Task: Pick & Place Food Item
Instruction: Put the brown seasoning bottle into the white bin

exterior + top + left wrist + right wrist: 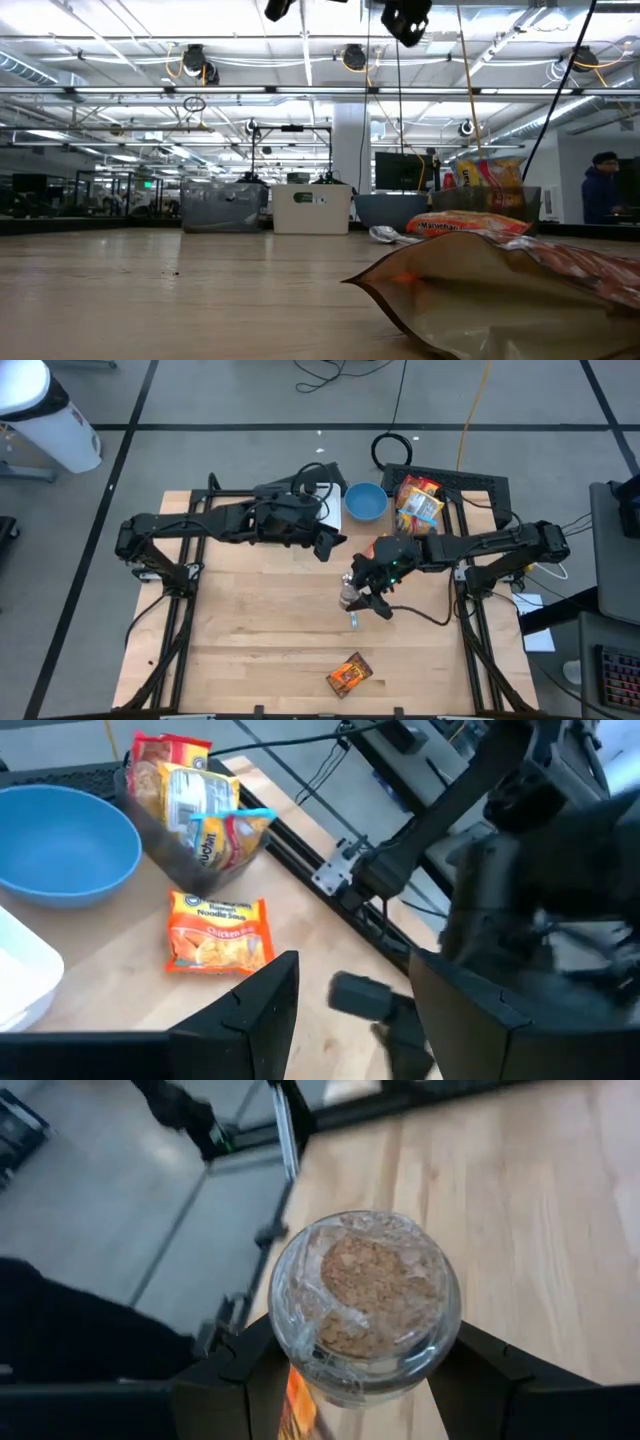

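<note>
Your right end effector (355, 1365) pinches a clear jar of brown crumbs (363, 1302) above the middle of the counter (260, 630) — the left end effector (350, 1010), fingers spread, hovers near the blue bowl (366, 501).

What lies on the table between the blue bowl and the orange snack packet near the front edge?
In the high view, the right hand holding a glass jar lies between the blue bowl and the orange snack packet.

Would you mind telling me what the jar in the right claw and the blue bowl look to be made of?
Jar: clear, glossy glass or plastic, since its brown contents show through. Blue bowl: smooth, opaque, evenly coloured, probably plastic.
</note>
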### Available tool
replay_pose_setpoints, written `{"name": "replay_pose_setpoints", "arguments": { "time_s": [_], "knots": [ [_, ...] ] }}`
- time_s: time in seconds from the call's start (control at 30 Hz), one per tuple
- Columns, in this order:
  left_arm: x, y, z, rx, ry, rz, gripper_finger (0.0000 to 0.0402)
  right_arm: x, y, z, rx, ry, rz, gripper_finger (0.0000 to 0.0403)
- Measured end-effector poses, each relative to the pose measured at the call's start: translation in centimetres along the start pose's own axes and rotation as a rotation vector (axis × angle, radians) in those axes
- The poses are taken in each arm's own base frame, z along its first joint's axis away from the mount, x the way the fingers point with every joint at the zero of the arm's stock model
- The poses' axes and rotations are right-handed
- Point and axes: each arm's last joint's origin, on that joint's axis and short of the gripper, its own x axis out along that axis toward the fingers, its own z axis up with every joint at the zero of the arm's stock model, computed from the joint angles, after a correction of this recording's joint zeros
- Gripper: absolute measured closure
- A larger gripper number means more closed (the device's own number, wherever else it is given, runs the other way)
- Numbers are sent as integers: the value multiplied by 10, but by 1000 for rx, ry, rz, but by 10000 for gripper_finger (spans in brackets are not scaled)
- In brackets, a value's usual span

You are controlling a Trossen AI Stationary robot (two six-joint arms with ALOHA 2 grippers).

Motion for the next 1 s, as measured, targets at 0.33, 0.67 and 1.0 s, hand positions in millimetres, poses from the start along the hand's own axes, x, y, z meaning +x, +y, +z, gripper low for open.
{"name": "replay_pose_setpoints", "arguments": {
  "time_s": [0.33, 0.67, 1.0],
  "knots": [
    [-23, -9, 17, 98, -113, -97, 202, -43, 6, 15, -39, -171, -92, 218],
    [-26, -53, 4, 363, -259, -299, 202, -43, 1, 25, -52, -260, -92, 218],
    [-6, -50, -11, 358, -136, -298, 201, -44, 4, 32, -86, -326, -47, 218]
  ]
}}
